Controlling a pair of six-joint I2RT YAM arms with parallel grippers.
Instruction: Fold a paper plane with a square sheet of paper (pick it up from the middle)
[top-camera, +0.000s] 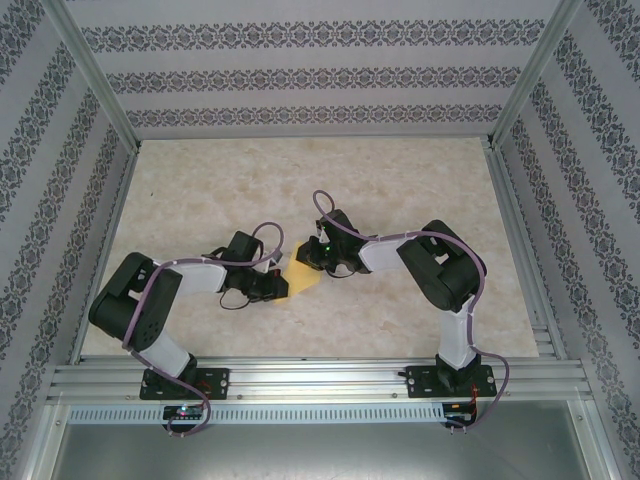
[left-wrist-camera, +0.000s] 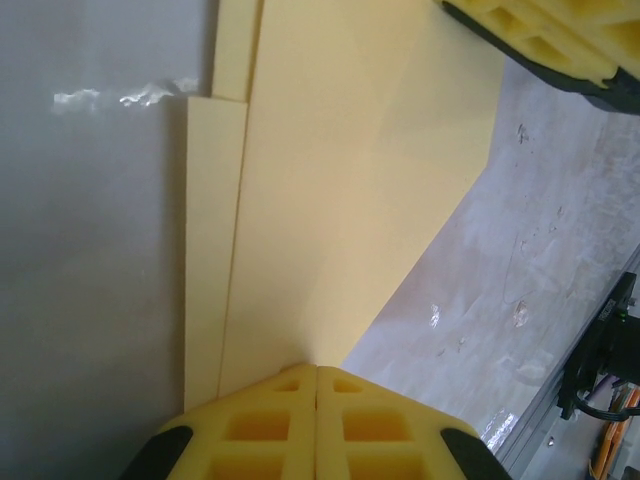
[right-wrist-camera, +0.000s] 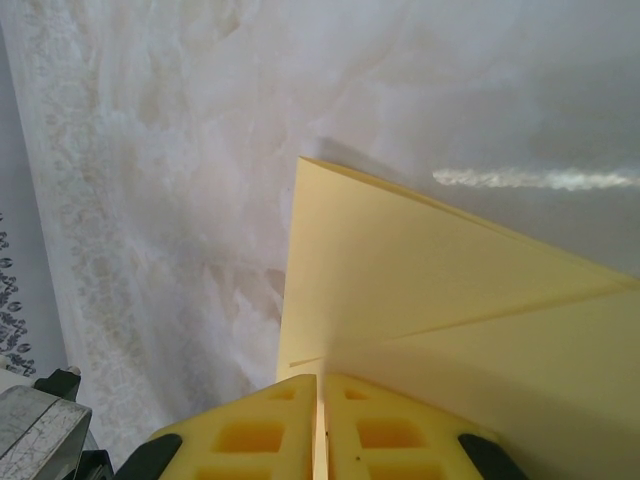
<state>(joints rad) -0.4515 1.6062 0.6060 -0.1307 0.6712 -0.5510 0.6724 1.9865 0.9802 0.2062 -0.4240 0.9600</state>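
My left hand (left-wrist-camera: 317, 385) is pressed together on the near edge of the yellow paper (left-wrist-camera: 330, 200), its yellow fingers (left-wrist-camera: 260, 425) meeting with no gap. My right hand (right-wrist-camera: 321, 395) is clamped on the same paper from the opposite side, the sheet slipping into the thin slit between its pads (right-wrist-camera: 385, 430). The paper, folded into overlapping layers, spans the gap between both hands near the middle of the surface (top-camera: 420, 180). From my left wrist, its straight fold edges run lengthwise away from the fingers, toward my right hand. From my right wrist, one sharp corner points away from the hand, and a crease runs in from the right. From above it is a small yellow patch, too small to give its long axis. Whether it lies flat or hangs just clear, I cannot tell. The surface is pale beige, marbled and glossy. Aluminium rails (top-camera: 320, 380) cross its near edge, where both arms are bolted. Aluminium posts (top-camera: 95, 80) rise at the corners, and walls (top-camera: 300, 75) papered in grey floral bands close it in on three sides.
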